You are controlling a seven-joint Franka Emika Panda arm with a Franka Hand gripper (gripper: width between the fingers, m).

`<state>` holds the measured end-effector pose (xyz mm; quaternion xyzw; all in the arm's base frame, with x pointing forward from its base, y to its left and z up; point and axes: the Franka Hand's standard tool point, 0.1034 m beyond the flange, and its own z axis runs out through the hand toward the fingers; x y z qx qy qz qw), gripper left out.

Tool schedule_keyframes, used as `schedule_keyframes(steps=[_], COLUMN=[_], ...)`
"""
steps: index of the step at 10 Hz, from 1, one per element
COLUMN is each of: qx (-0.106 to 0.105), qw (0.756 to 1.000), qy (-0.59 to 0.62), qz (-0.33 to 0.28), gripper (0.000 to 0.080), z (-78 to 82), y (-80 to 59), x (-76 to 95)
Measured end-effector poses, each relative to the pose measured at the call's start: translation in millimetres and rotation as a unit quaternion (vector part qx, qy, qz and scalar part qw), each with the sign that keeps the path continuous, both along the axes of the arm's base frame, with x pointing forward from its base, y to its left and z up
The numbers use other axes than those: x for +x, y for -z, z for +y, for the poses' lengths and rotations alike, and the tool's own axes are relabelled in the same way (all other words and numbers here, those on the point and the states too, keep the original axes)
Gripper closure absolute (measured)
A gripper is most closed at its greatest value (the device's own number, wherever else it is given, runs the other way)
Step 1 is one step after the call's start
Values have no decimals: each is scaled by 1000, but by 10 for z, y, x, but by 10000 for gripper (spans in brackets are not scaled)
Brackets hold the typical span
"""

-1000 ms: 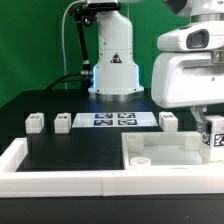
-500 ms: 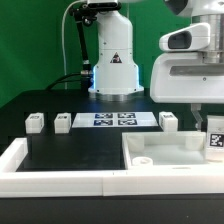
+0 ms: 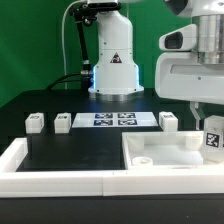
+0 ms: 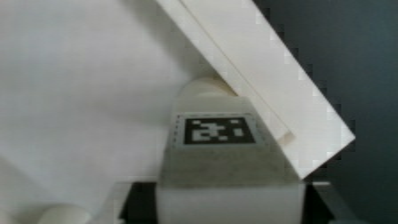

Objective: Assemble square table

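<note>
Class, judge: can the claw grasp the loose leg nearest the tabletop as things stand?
Probably not yet: the claw is shut on another leg. The loose leg itself stands uncovered.

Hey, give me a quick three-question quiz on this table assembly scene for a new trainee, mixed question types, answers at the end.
1. Not counting the leg gripped in the hand, how many loose legs stand on the black surface?
2. True or false: the gripped leg hangs at the exterior view's left end of the table top.
3. Where does the marker board lie? A) on the table top. B) on the black surface, with loose legs on either side of it. C) in the hand.

Key: 1. Three. 2. False, it is at the exterior view's right end. 3. B.
</note>
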<state>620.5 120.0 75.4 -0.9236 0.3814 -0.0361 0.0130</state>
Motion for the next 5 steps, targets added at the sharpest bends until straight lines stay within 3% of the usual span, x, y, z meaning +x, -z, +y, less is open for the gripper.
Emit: schedule_keyframes(steps=[3,4,5], qx=[9,9,8], qw=[998,998,998], qy=[70,66,64], qz=[1,1,0], gripper=[509,432,239], z=[-11,-7,-6], y=[2,2,2], x=[0,0,0])
